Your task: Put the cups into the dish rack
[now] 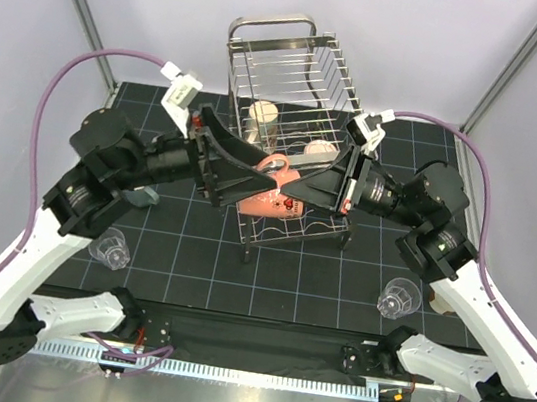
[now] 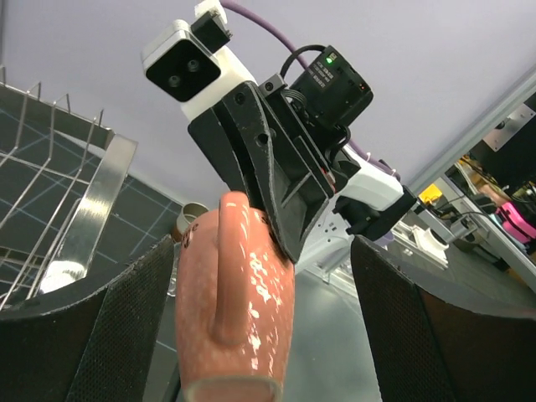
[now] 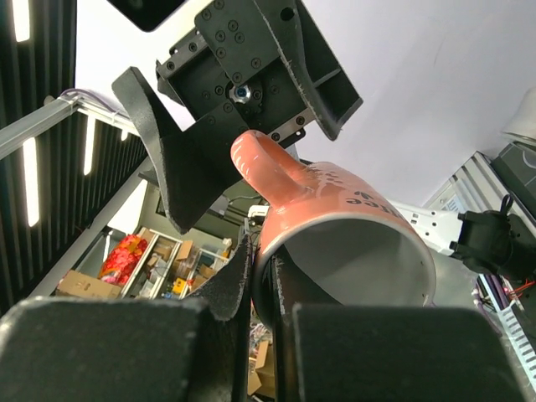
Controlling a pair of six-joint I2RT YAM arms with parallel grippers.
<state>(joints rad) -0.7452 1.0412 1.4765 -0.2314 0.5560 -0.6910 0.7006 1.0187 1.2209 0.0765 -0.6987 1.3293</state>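
Note:
A salmon pink mug (image 1: 269, 183) hangs in the air over the front of the steel wire dish rack (image 1: 288, 72). My right gripper (image 1: 296, 196) is shut on its rim, one finger inside and one outside, as the right wrist view (image 3: 264, 260) shows on the mug (image 3: 335, 209). My left gripper (image 1: 241, 185) is open, its two pads either side of the mug (image 2: 239, 293) with a clear gap on the right side. Two cream mugs (image 1: 263, 117) (image 1: 318, 151) sit in the rack. Clear glass tumblers stand on the mat at left (image 1: 112, 248) and right (image 1: 398, 299).
The rack stands at the middle back of the black gridded mat (image 1: 190, 250); its rail shows in the left wrist view (image 2: 84, 209). White booth walls and frame posts close in behind. Both arms meet over the rack's front.

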